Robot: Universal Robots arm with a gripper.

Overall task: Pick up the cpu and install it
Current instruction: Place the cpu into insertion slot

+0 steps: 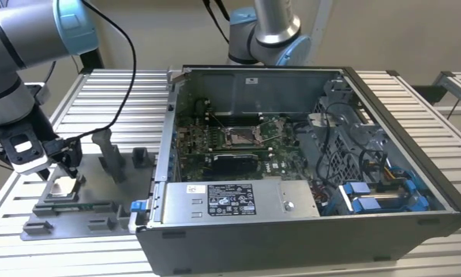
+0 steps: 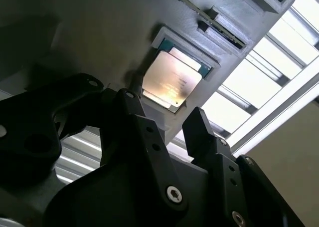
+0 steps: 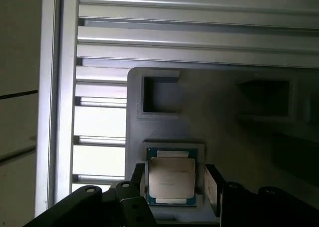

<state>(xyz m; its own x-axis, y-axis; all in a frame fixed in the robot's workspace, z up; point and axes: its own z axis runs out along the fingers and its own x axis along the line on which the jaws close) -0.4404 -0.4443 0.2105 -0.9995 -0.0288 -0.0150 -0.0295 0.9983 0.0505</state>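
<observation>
— Slatted aluminium counter (image 1: 415, 115) under everything? What is the biggest thing on it?
— The open computer case (image 1: 292, 242), toward the exterior view's right, with the motherboard socket (image 1: 240, 136) showing inside.
— And where are you?
— Well apart from that socket, at the exterior view's left, above the grey fixture plate (image 1: 111, 193) that lies on the counter beside the case.
— Your gripper (image 3: 173, 189)?
— Parted, holding nothing. In the first wrist view my two black fingers (image 3: 212, 187) stand one on each side of the cpu (image 3: 172, 179).
— So the cpu is not in the case?
— No. It lies flat in a square recess of the fixture plate, silvery top up, between my fingers; whether they touch it I cannot tell.
</observation>
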